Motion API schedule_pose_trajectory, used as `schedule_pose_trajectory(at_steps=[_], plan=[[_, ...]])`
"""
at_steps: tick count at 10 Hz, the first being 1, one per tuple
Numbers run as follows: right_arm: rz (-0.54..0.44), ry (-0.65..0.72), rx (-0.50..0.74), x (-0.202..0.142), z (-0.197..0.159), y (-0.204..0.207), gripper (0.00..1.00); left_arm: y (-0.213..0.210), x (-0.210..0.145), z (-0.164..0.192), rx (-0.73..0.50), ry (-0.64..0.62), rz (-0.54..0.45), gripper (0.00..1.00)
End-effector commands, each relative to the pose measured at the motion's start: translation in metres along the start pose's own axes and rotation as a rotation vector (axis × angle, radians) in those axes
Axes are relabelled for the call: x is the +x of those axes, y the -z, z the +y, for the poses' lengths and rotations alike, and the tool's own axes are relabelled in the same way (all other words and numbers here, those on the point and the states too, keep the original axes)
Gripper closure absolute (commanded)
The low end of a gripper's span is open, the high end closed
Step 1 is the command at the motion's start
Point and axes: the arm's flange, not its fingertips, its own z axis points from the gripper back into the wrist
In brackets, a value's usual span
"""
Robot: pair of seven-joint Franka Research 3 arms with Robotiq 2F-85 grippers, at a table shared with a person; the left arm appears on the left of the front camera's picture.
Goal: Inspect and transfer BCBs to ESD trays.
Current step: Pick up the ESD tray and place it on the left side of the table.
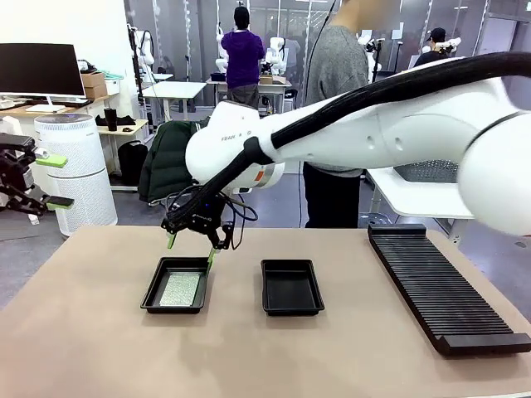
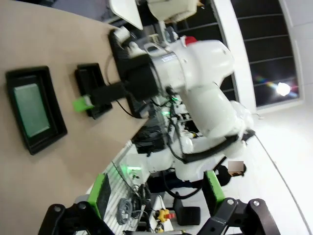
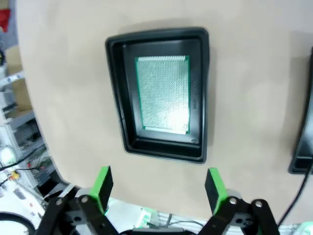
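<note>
Arm lettering (image 1: 222,138): I cannot read it. Right hand (image 1: 191,248) hovers over BCB (image 1: 180,288) in ESD tray (image 1: 153,297), fingers apart; left hand (image 1: 56,181) likewise apart.

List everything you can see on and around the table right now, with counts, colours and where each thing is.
Left tray: one, black, mid-table.
Right tray: one, black, beside it, empty.
BCB: one, green, flat in the left tray.
Rack: one, black, table's right side.
Table: one, tan.
Person: one, grey top, far side.
Left fingers: two, green-padded, open, off the table's left edge.
Right fingers: two, green-padded, open, above the left tray.
</note>
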Motion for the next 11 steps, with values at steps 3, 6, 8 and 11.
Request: schedule_pose_trajectory(at_steps=[3,6,8,11], plan=[[-0.04,-0.028,0.12,-0.031,-0.055,-0.035,0.0,0.038,0.015,-0.038,0.268,0.008,0.001,0.0],[-0.054,-0.044,0.171,-0.035,-0.085,-0.055,0.0,0.079,0.024,-0.051,0.475,0.016,0.023,0.0],[-0.069,-0.04,0.198,-0.036,-0.102,-0.063,0.0,0.105,0.03,-0.053,0.593,-0.01,0.065,0.0],[-0.077,-0.055,0.258,-0.036,-0.12,-0.07,0.0,0.146,0.042,-0.046,0.771,-0.032,0.108,0.0]])
